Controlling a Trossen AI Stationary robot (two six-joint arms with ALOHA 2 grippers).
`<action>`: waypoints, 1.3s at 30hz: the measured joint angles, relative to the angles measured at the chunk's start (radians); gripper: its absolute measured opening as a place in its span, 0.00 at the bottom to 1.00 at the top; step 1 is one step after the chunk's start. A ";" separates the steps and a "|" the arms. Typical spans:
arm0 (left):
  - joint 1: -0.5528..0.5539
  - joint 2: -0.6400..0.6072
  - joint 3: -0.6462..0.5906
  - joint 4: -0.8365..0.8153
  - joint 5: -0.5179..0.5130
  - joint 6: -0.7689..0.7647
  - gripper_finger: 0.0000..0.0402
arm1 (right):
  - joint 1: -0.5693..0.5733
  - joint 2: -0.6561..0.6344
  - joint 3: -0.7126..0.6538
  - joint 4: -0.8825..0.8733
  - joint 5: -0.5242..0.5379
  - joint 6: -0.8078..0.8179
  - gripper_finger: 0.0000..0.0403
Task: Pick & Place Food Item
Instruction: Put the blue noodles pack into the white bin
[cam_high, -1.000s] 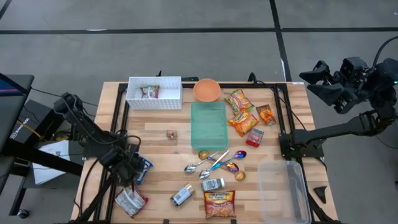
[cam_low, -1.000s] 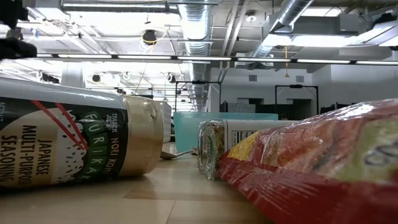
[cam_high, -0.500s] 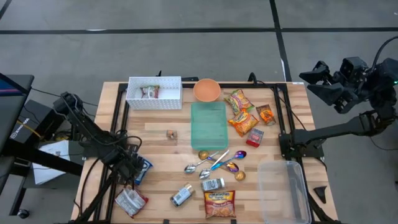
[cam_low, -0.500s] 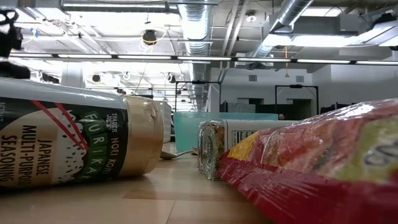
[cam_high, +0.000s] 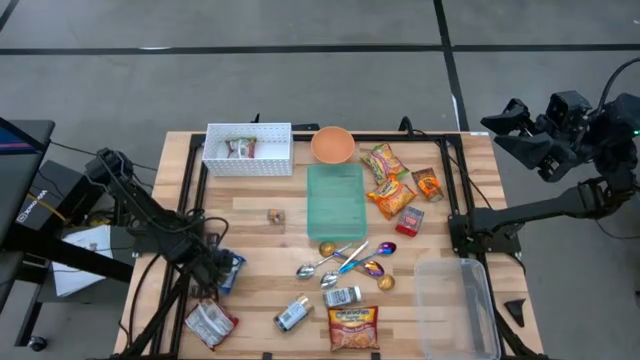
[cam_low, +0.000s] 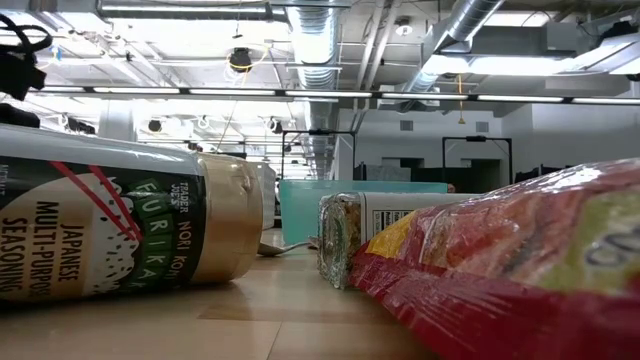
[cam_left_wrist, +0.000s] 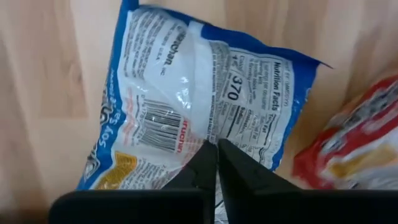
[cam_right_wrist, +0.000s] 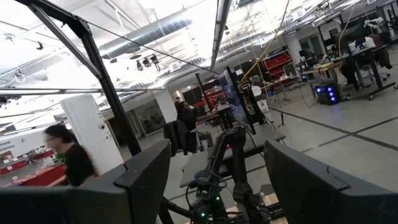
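**Fingers pinched on blue-and-white packet**

From above: left gripper (cam_high: 222, 275) down at table's (cam_high: 262, 238) near-left, over the blue-and-white packet (cam_high: 232, 268). Right gripper (cam_high: 505, 128) parked off far right, jaws apart.

From left wrist: fingertips (cam_left_wrist: 204, 157) closed together, pinching packet's crinkled film mid-label.

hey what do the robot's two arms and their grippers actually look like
Both arms are matte black, built from chunky jointed segments. Loose black cables loop along the left arm. The left gripper has two chunky, tapering dark fingers. The right gripper has broad, blocky black fingers; its arm carries a bulky black wrist.
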 joint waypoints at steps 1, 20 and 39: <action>0.005 0.000 0.000 0.019 -0.002 -0.016 0.01 | 0.000 0.000 0.000 0.000 0.000 0.000 0.63; 0.050 -0.076 -0.002 0.295 -0.179 -0.438 0.00 | 0.000 0.000 0.000 0.000 -0.023 0.016 0.63; 0.265 -0.110 0.198 0.483 -0.692 -0.492 0.00 | 0.000 0.000 0.000 0.000 -0.024 0.011 0.63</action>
